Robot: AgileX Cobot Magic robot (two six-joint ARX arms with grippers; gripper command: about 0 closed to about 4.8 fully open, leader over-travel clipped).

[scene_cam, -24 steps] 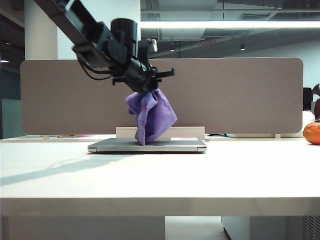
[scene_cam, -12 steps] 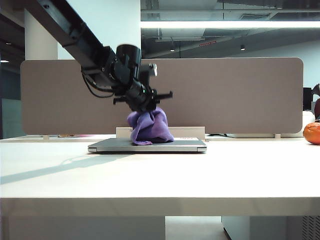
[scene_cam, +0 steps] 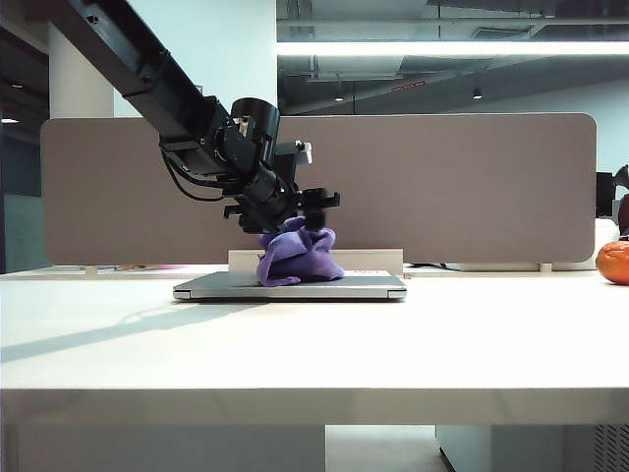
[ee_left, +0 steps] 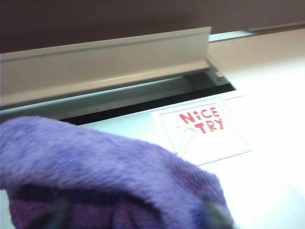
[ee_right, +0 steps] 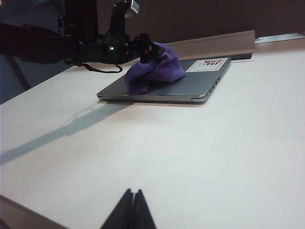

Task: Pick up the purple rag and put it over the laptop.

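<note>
Now the purple rag [scene_cam: 298,256] sits bunched in a heap on the closed lid of the laptop [scene_cam: 354,285], beside its "NICE TRY" sticker [ee_left: 202,130]. Directly above the heap, the left gripper [scene_cam: 307,218] hangs over the rag, its fingers spread apart around the cloth's top. Low over the white table [ee_right: 228,157], the right gripper [ee_right: 129,210] waits well apart, fingertips pressed together.

Fuzzy lavender-purple microfibre rag [scene_cam: 298,255] w/ darker violet folds, thin flat silver-grey laptop [scene_cam: 344,285] w/ darker edge seam & white sticker [ee_right: 208,64] lettered in red, black left gripper [scene_cam: 305,208], matte white tabletop [scene_cam: 314,344], round orange fruit-like obj [scene_cam: 613,262].
</note>
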